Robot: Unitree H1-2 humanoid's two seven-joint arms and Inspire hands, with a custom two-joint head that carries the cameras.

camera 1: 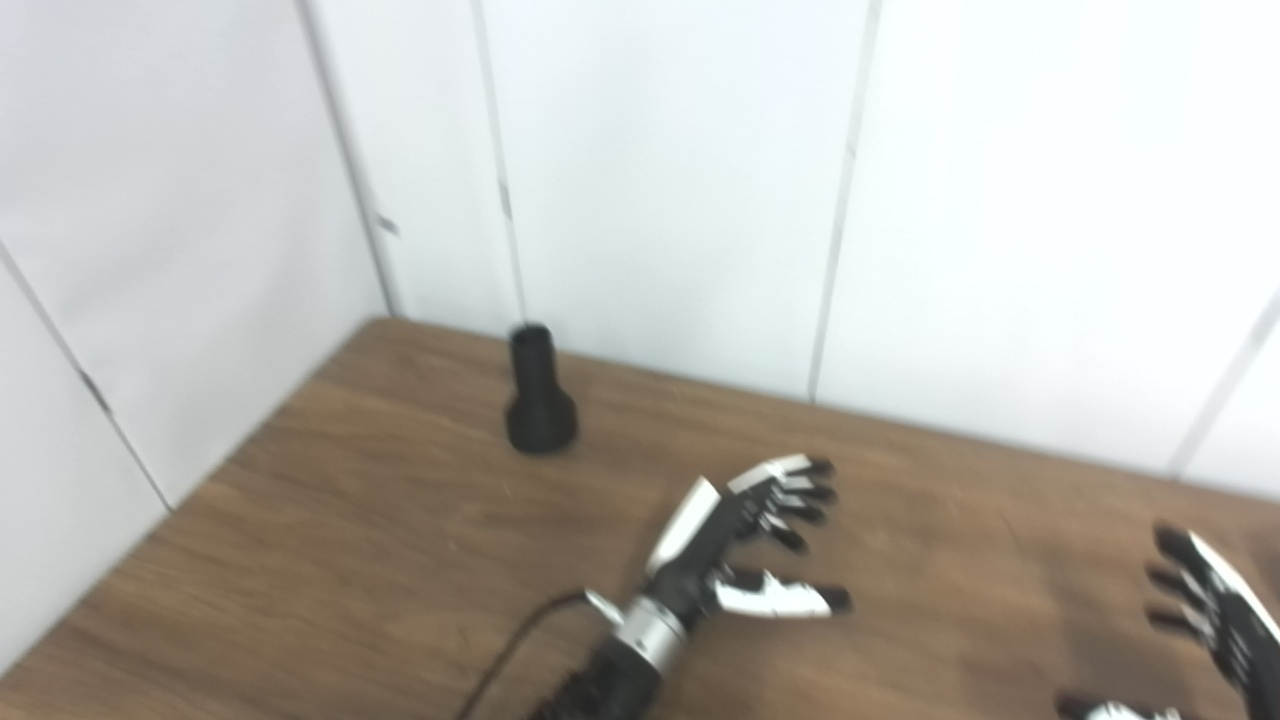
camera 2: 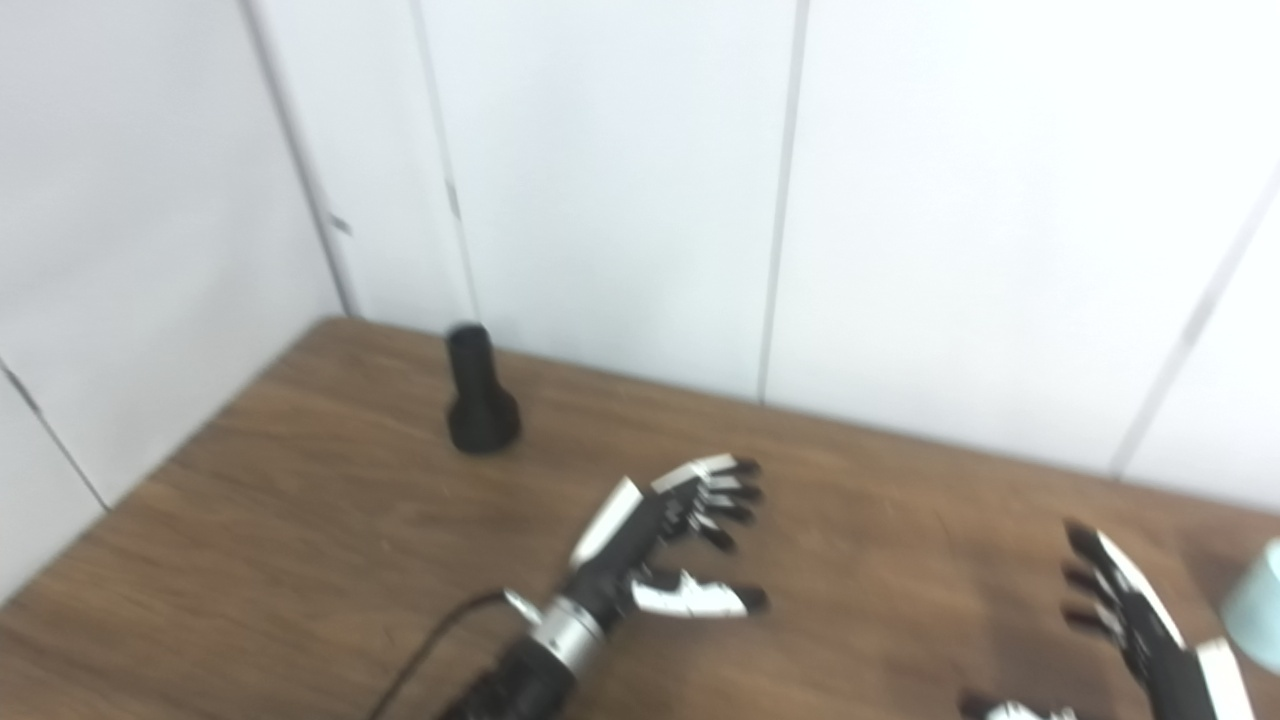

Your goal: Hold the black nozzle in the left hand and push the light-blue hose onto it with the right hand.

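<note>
Left eye view: the black plastic nozzle (camera 1: pixel 540 395), a narrow tube on a flared round base, stands upright on the brown wood-grain table (camera 1: pixel 330 520), near the far corner where the white panelled walls (camera 1: pixel 660 180) meet; nothing touches it. The left hand (camera 1: pixel 745 545), black and white with a silver wrist, hovers over the middle of the table, well apart from the nozzle and to its right; its fingers are spread and its thumb juts out beneath them, so it is released and grasps nothing. A thin black cable (camera 1: pixel 510 640) curves away from its wrist toward the bottom edge. The right hand (camera 1: pixel 1215 610) is cut by the right edge of the picture; its fingers are splayed and empty, its palm turned toward the left hand. The light-blue hose is out of this picture; the whole view is somewhat blurred.

Right eye view: the same scene from a little to the right; the nozzle stands upright by the back wall, alone; both hands are loose and empty over the table. At the right edge, just beyond the right hand, shows the pale end of the light-blue hose (camera 2: pixel 1258 605); the hand does not touch it; the rest of the hose is cut off by the edge.
</note>
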